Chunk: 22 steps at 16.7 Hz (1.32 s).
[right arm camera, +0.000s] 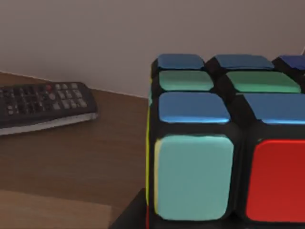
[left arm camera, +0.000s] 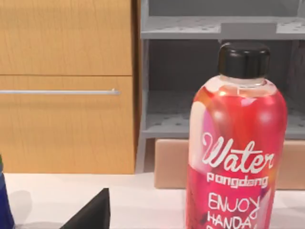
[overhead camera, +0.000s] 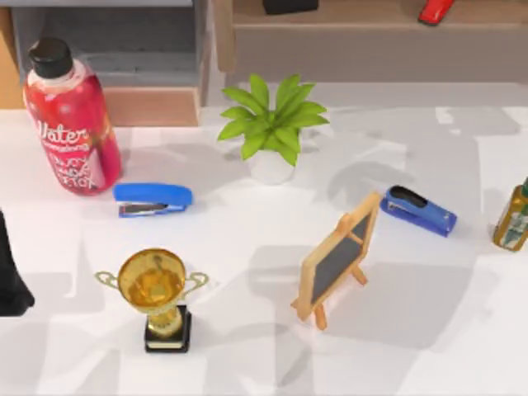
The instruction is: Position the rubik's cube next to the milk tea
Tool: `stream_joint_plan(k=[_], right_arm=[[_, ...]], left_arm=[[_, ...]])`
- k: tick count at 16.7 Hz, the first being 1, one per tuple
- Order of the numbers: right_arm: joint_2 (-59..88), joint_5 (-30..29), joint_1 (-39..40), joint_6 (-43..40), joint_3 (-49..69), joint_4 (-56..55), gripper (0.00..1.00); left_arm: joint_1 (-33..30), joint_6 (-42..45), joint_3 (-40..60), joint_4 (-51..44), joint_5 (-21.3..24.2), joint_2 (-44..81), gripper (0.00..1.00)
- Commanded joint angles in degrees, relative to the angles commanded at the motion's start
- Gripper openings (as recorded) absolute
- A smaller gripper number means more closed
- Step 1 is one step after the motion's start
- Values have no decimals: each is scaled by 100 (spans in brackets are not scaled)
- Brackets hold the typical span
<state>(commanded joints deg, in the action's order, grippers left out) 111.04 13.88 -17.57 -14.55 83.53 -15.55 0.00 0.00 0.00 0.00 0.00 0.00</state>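
Looming close in the right wrist view, the rubik's cube shows in front of a brown wooden shelf, with a black remote control lying well apart from it on that shelf against a plain wall. A dark edge of the right arm's jaws pokes in just below the cube, so the cube is very near that arm; whether those jaws are apart, together or clamped I cannot tell. The cube is square, with no long axis to line up on.

From above, the bench carries a red water bottle at ten o'clock, a potted plant at twelve, a blue stapler at nine, a darker stapler at three, a small chalkboard easel near centre, a gold trophy at seven, and an amber bottle at the three o'clock edge. No milk tea is visible among these.

The left arm sits parked at the nine o'clock edge, facing the water bottle; its jaws' state I cannot tell.

The right arm is the one at the cube, so the placing should fall to it.
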Motion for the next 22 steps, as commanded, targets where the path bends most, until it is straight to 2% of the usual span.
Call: stream_joint_plan(k=[6,12,16,22], right_arm=[[-281,-509,288,-476,1150,3821,0],[177,-985,605,-159,1926,7155,0],[932,-1223,742,251,2085,8301,0],[1319,-1346,701,474,2125,8608,0]], left_arm=[[0,0,0,0,0,0,100],[0,0,0,0,0,0,100],[0,0,0,0,0,0,100],[0,0,0,0,0,0,100]])
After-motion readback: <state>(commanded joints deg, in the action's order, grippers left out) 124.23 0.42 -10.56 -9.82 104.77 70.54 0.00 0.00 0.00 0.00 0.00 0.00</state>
